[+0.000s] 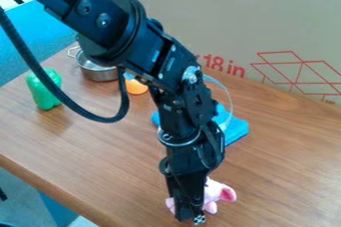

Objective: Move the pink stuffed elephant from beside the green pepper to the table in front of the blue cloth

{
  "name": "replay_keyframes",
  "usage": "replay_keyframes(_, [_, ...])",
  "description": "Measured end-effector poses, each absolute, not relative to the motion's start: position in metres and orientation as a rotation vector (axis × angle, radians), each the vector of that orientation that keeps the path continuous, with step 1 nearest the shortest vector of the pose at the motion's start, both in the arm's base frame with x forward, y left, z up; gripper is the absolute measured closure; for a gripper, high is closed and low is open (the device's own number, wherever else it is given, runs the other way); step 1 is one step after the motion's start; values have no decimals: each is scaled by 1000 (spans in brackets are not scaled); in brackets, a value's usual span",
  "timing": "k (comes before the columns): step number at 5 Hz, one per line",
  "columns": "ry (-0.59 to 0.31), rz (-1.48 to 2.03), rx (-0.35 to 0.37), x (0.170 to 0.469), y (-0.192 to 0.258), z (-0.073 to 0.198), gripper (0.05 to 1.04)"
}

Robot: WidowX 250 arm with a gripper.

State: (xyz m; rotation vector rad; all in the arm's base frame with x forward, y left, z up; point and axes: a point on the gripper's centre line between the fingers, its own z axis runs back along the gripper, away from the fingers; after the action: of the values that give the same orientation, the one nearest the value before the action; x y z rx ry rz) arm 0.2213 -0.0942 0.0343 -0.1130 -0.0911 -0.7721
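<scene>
Camera view, pink toy (214, 195) partly behind gripper (189, 217), showing on 2 sides

A small, soft-looking pink toy (216, 193) with rounded, lobe-like parts in paler and deeper pink, its middle hidden, lies toward the near edge of the brown desk (283, 171), its exact pose unclear.

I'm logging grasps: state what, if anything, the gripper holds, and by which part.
That cannot be told: the gripper is down at the pink toy, hiding its middle and any hold there.
</scene>
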Motion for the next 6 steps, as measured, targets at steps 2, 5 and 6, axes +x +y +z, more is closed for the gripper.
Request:
replay_keyframes(2, [-153,-727,-163,214,-79,65,67])
replay_keyframes(5, [-126,-340,-27,195,47,101,73])
replay_keyframes(6, [-59,-309,-37,229,94,96,73])
